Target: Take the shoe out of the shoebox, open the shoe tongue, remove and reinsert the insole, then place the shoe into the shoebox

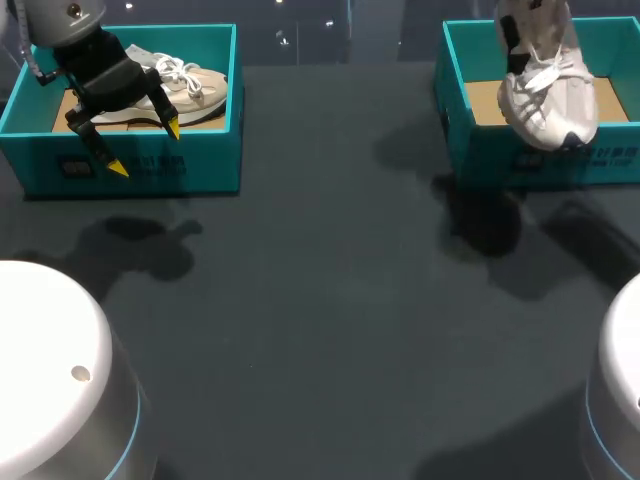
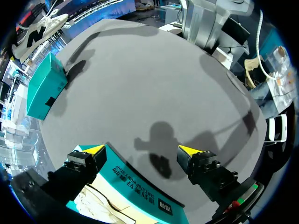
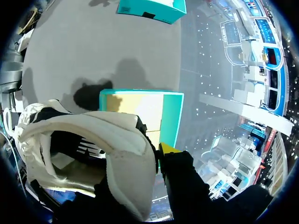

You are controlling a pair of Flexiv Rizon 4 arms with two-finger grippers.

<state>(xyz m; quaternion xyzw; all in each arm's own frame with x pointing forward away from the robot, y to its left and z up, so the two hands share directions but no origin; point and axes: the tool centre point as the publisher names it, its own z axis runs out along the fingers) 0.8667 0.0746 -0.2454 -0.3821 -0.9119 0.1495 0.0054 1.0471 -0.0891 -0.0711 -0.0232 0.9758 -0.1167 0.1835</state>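
Observation:
A white shoe (image 1: 548, 95) hangs toe-down above the right teal shoebox (image 1: 480, 140). My right gripper (image 1: 522, 35) is shut on its heel collar. In the right wrist view one yellow fingertip (image 3: 166, 149) presses the outside of the white shoe (image 3: 103, 140), the other finger is hidden inside it, and the right shoebox (image 3: 170, 114) lies open underneath. My left gripper (image 1: 145, 148) hangs open over the front wall of the left teal shoebox (image 1: 200, 165), where a beige shoe (image 1: 195, 90) lies. Its open gripper (image 2: 142, 150) holds nothing above the box wall (image 2: 140, 184) and the beige shoe (image 2: 96, 205).
Dark grey table (image 1: 320, 300) stretches between the two boxes. Two white robot bases stand at the near corners, one on the left (image 1: 50, 370) and one on the right (image 1: 620, 380). The right shoebox (image 2: 44, 86) shows far across the table in the left wrist view.

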